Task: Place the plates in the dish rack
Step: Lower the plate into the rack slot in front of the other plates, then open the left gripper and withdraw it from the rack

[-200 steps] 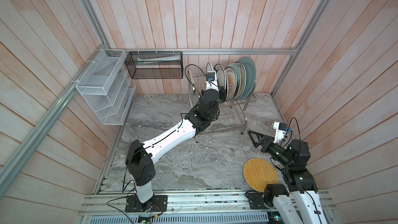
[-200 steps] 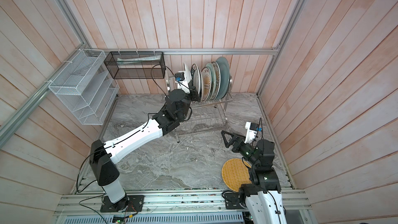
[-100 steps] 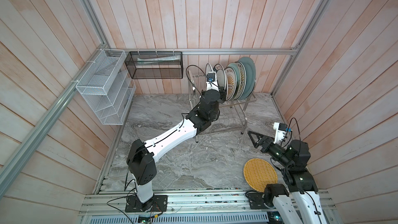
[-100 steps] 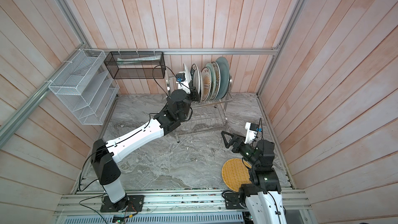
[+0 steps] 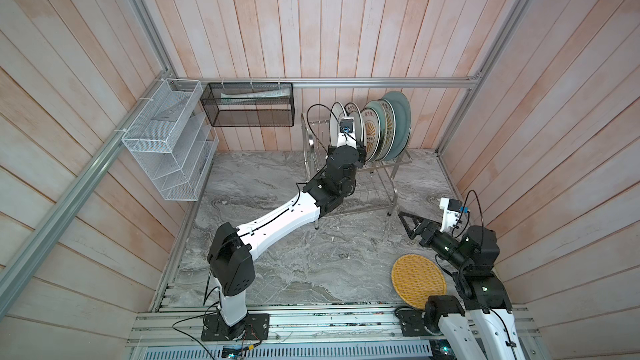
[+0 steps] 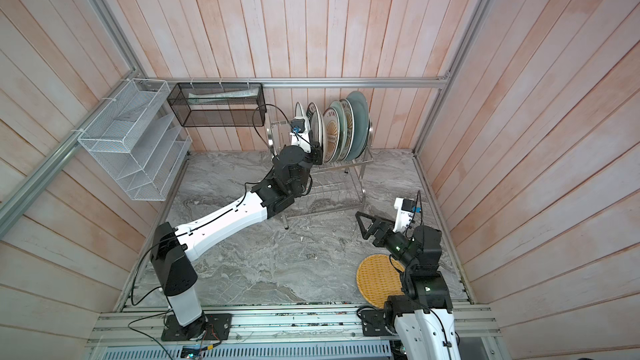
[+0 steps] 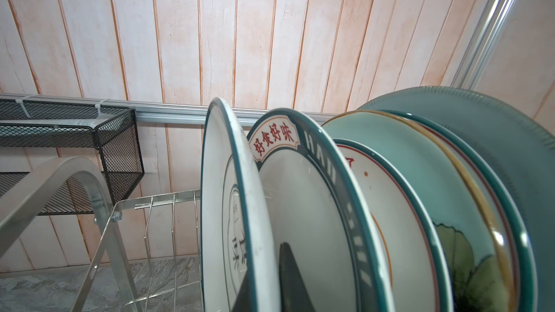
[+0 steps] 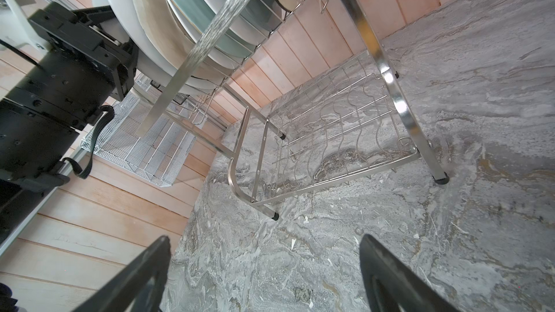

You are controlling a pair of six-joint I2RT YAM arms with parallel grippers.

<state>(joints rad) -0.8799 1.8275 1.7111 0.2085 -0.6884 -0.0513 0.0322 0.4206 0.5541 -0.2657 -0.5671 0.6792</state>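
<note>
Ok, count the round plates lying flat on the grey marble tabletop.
1: the yellow woven round plate, front right beside the right arm's base, partly covered by it.

Plates (image 6: pixel 358 126) upright in dish rack (image 6: pixel 362 185), left gripper (image 6: pixel 317 153) seemingly clamping white plate (image 6: pixel 300 109)

Both top views: bright, even, diffuse light. Shadows on marble surface (image 5: pixel 294 271) faint, soft-edged. Wall boards (image 5: pixel 346 12) bow toward frame edges.
Left wrist view: white plate (image 7: pixel 216 199) crisp; painted dark green leaves and small glare spot on green plate (image 7: pixel 435 181); near jaw blurred.
Right wrist view: steel rack (image 8: pixel 399 106) glints, its nearest bar smeared out of focus; jaws soft.
</note>
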